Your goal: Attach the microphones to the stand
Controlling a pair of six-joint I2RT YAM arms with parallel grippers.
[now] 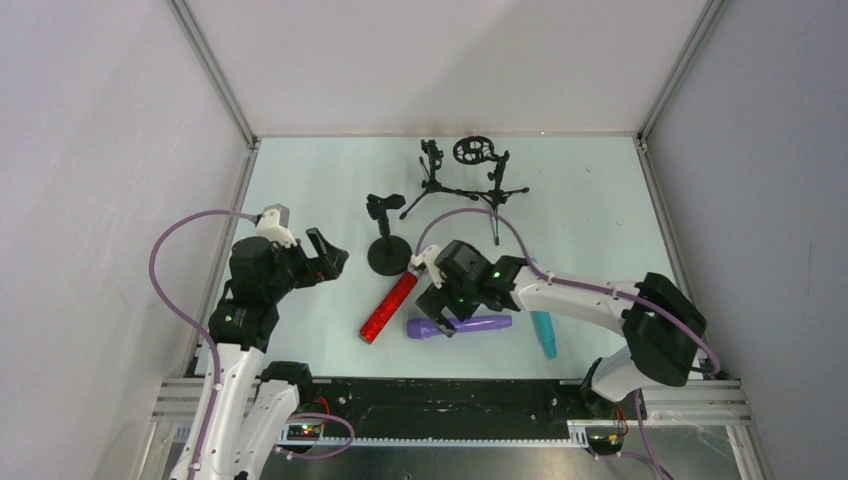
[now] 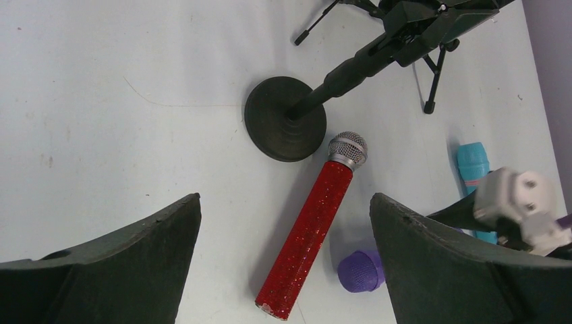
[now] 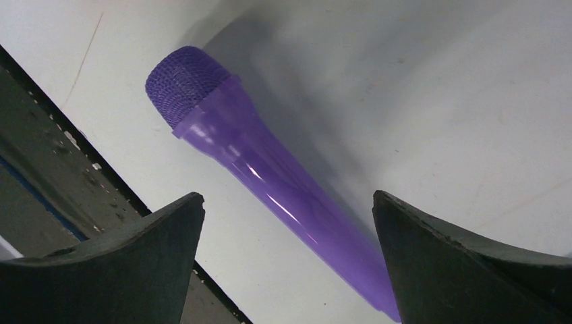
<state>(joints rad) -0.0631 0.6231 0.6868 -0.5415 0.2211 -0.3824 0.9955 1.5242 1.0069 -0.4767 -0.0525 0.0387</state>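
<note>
- Pale table (image 1: 300,180): it carries three stands at the rear and three microphones toward the front.
- Black round-base desk stand with a clip on top (image 1: 386,255): the clip is empty. It stands just beyond the red microphone's head.
- Two black tripod stands (image 1: 437,185), one of them with a ring-shaped mount (image 1: 470,150): neither holds a microphone.
- Glittery red stick microphone with a silver mesh head (image 2: 312,223): it lies flat, with the head close beside the round base.
- All-purple stick microphone (image 3: 283,196): it lies flat near the table's front edge.
- All-teal stick microphone (image 1: 544,335): it lies flat to the right of the purple one.
- Left gripper (image 2: 284,197): the jaws are spread wide and hold nothing. It hangs to the left of the red microphone.
- Right gripper (image 3: 289,197): the jaws are spread wide, one on either side of the purple handle. They are not closed on it.
- Progress: no microphone is mounted yet, so all three attachments remain. The step in hand appears to be the first pick-up, probably of the purple microphone.
</note>
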